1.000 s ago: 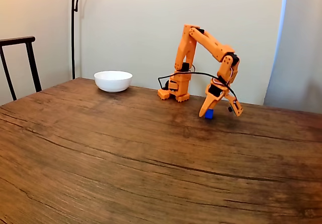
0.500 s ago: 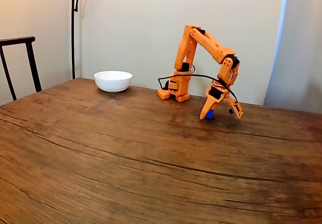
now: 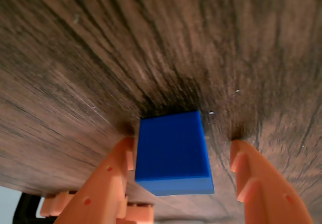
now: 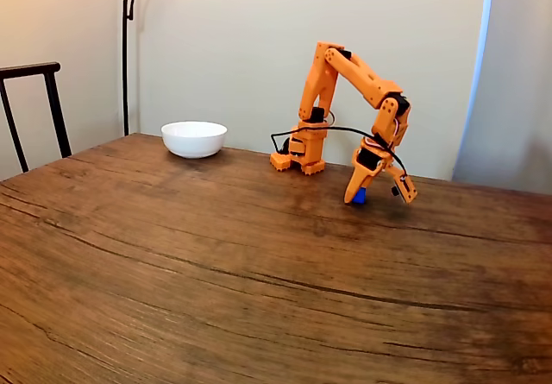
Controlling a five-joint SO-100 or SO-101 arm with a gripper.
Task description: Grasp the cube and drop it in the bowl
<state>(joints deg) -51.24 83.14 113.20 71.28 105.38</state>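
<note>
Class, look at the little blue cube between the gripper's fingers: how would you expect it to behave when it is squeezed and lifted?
The blue cube has crisp edges and flat faces, so it probably stays rigid and will not roll. Its smooth faces might slip against the orange fingers. Being small beside the gripper, it is likely light.

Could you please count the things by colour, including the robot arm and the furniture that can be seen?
Blue: 1, the cube
White: 1, the bowl
Orange: 1, the robot arm with its hand
Brown: 1, the wooden table
Black: 2, the chair and the lamp pole
Total: 6
</note>
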